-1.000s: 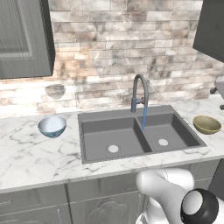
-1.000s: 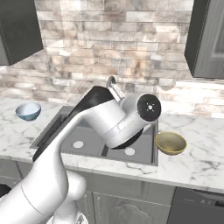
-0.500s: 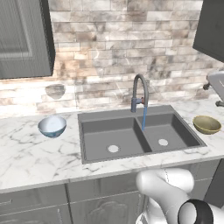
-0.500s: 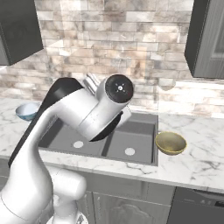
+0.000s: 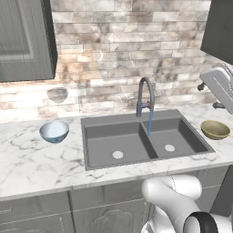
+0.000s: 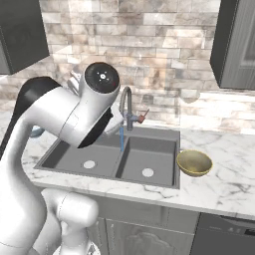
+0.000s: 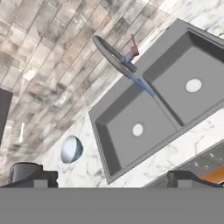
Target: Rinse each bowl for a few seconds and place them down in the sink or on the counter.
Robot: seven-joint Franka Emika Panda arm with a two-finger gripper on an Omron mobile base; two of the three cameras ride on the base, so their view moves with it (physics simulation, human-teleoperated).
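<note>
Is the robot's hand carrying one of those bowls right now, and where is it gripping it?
No, nothing is held. The gripper is open, and both bowls sit on the counter: pale blue bowl, olive-tan bowl.

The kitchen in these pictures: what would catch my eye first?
A dark double sink sits in a white marble counter, its arched faucet running a thin blue stream. A pale blue bowl stands on the counter left of it, an olive-tan bowl right.
</note>
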